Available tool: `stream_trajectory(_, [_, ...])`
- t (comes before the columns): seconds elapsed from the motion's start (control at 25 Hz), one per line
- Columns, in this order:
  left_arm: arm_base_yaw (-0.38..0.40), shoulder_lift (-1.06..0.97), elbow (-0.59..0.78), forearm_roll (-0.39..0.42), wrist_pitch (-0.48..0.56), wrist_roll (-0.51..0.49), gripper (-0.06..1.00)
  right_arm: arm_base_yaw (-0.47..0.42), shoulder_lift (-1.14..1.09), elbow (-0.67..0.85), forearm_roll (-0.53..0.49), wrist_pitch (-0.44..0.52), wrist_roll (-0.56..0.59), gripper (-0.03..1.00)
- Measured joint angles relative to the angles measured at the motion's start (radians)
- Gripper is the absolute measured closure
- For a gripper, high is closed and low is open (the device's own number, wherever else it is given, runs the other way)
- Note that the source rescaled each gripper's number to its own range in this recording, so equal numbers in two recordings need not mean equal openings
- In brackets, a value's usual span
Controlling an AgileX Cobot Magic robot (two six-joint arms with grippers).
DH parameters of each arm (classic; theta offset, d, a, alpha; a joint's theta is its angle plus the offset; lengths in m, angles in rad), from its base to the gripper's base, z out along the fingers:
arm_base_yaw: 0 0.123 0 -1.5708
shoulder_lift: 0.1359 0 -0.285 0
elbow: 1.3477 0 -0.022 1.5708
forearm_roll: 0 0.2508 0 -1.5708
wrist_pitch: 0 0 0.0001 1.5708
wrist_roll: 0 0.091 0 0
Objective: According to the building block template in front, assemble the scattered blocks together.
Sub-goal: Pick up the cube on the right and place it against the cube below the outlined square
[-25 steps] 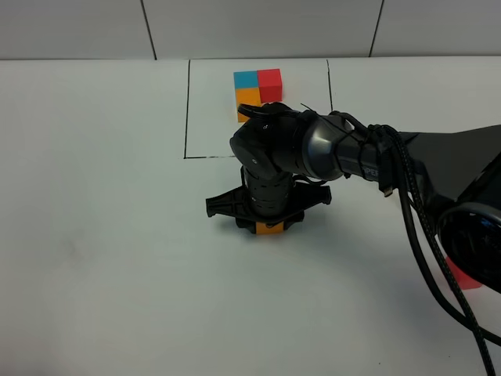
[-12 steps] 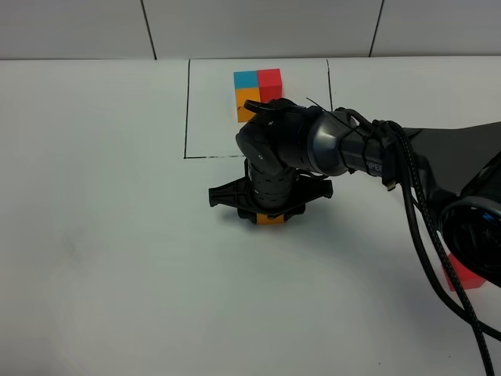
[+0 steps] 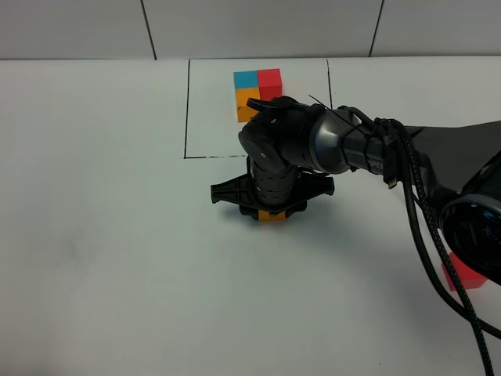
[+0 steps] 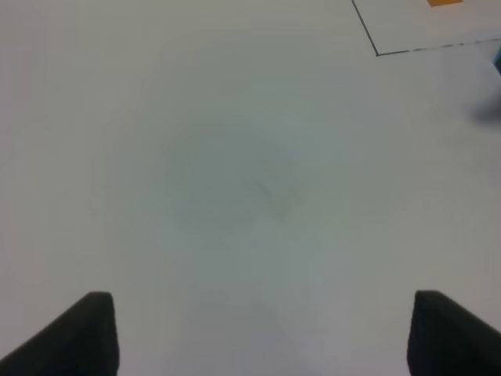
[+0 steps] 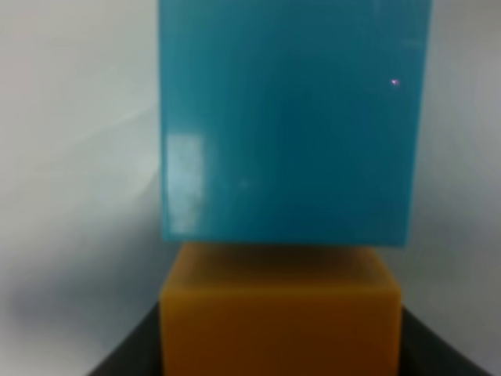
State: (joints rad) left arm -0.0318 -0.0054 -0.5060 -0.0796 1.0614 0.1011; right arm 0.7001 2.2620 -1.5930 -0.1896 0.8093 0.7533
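The building block template (image 3: 257, 92) sits inside its black-lined frame (image 3: 188, 117) at the back of the tabletop (image 3: 117, 235). Just outside the frame, the right claw (image 3: 270, 210) is clamped shut on the orange block (image 3: 271, 218), which touches the teal block (image 5: 286, 117). The red block (image 3: 460, 274) lies well apart, by the right arm (image 3: 438, 157). The left claw (image 4: 262, 337) hangs wide open, empty, over the tabletop.
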Motion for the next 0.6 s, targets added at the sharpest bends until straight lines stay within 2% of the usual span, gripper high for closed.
stream_trajectory(0.6, [0.0, 0.0, 0.0, 0.0, 0.0, 0.001, 0.18, -0.01, 0.001, 0.0, -0.013, -0.015, 0.0, 0.95])
